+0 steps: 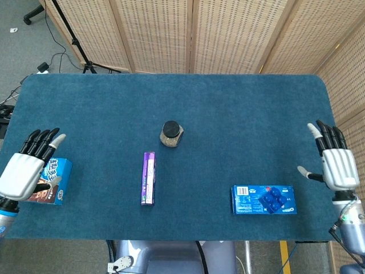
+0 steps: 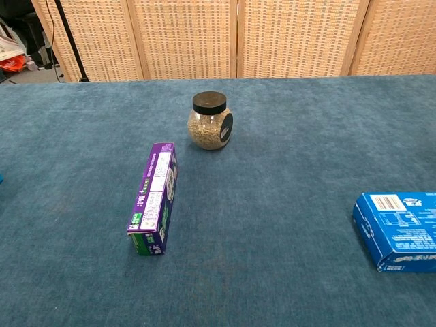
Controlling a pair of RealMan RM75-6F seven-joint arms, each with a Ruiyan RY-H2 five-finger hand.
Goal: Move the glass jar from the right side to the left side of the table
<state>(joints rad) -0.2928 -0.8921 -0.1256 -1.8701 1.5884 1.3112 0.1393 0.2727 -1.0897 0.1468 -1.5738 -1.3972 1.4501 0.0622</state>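
Note:
The glass jar [image 1: 170, 134] [image 2: 210, 122], filled with grains and capped with a black lid, stands upright near the middle of the blue table, slightly left of centre. Nothing touches it. My right hand [image 1: 334, 159] hovers at the table's right edge, fingers spread and empty, far from the jar. At the left edge my left hand [image 1: 27, 167] is raised over the cookie box, fingers apart and holding nothing. Neither hand shows in the chest view.
A purple carton [image 1: 148, 178] [image 2: 155, 195] lies in front of the jar. A blue cookie box [image 1: 264, 200] [image 2: 398, 229] lies at the front right. Another blue snack box [image 1: 53, 181] sits at the front left, partly under my left hand. Wicker screens [image 1: 194, 34] stand behind the table.

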